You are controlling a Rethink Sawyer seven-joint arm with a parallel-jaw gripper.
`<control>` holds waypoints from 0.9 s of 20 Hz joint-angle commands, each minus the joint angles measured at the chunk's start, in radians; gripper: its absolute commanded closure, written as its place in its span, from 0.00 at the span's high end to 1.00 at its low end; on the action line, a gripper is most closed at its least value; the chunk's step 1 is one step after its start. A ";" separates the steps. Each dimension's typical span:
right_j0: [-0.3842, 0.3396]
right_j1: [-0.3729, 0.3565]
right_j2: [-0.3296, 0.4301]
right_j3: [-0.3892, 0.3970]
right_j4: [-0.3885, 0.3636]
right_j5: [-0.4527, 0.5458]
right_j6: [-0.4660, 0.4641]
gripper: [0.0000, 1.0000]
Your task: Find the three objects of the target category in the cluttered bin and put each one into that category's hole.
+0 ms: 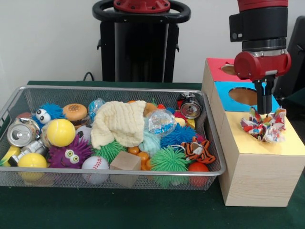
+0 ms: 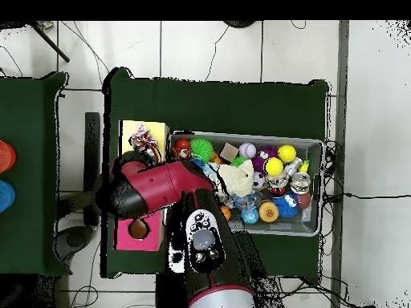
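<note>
Yellow box top (image 1: 286,143): crumpled multicoloured cloth.

My front camera sits low and close across the tabletop (image 1: 143,210), looking down at an angle at the wire bin (image 1: 114,177) and the wooden box (image 1: 257,176) beside it. My overhead camera hangs high, looking straight down, taking in the whole tabletop (image 2: 241,100) and surrounding floor (image 2: 369,120). Both views share the bin (image 2: 315,228) and box (image 2: 128,128).

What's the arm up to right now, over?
Gripper down at the crumpled multicoloured cloth atop the box's yellow section; grip unclear. Bin still full. Nothing blocking.
</note>
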 commanded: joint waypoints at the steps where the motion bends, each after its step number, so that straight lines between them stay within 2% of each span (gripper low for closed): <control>1: -0.013 0.061 0.008 -0.061 -0.031 0.012 0.072 0.00; 5: -0.043 0.058 0.058 -0.050 -0.029 -0.030 0.069 0.00; 9: -0.037 0.067 0.047 -0.058 -0.035 -0.046 0.078 0.00; 18: 0.004 0.085 -0.007 -0.084 -0.043 -0.008 0.084 0.00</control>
